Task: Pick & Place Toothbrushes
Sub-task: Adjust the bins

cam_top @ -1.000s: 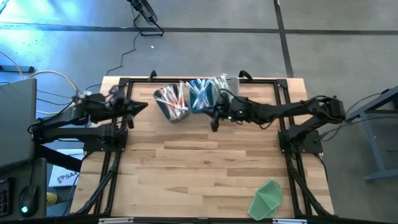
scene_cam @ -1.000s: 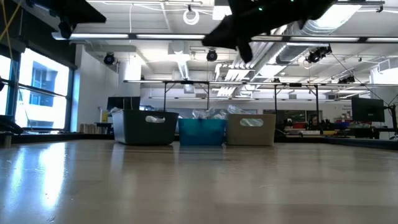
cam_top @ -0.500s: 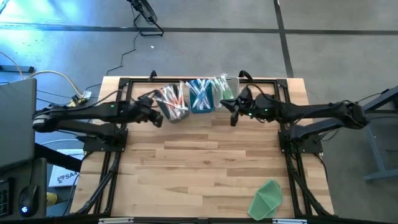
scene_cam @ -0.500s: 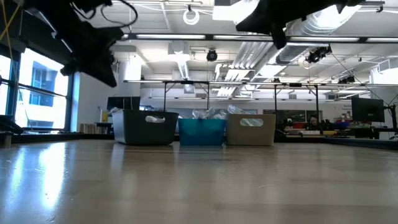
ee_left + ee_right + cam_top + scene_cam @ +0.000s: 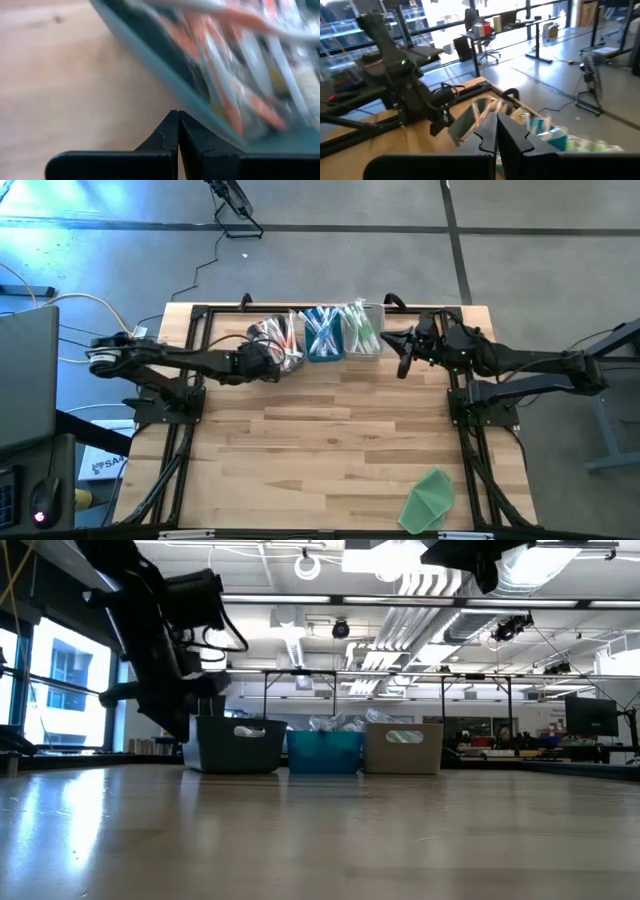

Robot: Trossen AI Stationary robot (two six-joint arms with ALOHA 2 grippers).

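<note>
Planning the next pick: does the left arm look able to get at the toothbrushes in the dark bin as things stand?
Probably yes. The left gripper is at the dark bin, whose top is uncovered, with orange toothbrushes right ahead. Its fingers are shut, so they would need to open first.

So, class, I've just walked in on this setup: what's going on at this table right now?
Three bins of toothbrushes stand in a row at the table's far edge: a dark bin with pink and orange ones, a blue bin, and a pale bin with green ones. The left gripper, shut and empty, is at the dark bin's near wall. The right gripper, also shut and empty, hangs beside the pale bin. A green cloth lies at the table's near right corner.
</note>
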